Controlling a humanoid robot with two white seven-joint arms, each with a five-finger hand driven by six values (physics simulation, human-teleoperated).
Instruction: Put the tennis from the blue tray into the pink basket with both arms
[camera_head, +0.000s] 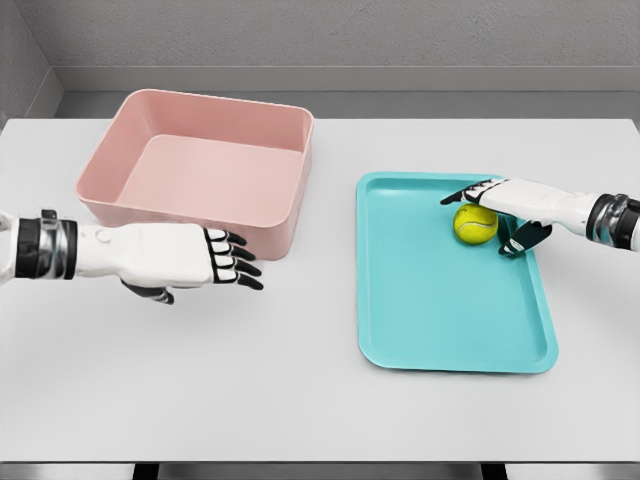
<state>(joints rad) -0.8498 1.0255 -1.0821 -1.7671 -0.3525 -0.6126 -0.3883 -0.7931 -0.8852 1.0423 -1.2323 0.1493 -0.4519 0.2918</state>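
- Where the right arm comes in from the picture's right edge, its right hand (505, 212) reaches over the upper right part of the blue tray (440, 330), fingers stretched toward the left.
- Just under and in front of that hand's fingers sits the tennis ball (474, 224), yellow-green, resting on the tray floor; the dark fingertips lie over its top, and the thumb hangs down just to the ball's right.
- From this view the fingers drape around the ball without wrapping it fully, so I cannot tell whether they grip it or merely touch it.
- Below and to the left of the right hand, the rest of the tray stretches toward the near edge of the white table (300, 400).
- On the other side, the left hand (195, 258) hovers over the table, palm down, its fingers relaxed and extended to the right, grasping nothing.
- Directly beyond that hand's fingertips stands the pink basket (110, 195); its near wall is just behind the knuckles, though whether the fingers touch it is unclear.
- Between the two hands lies bare tabletop, with the basket up and left of the tray and a gap separating them.
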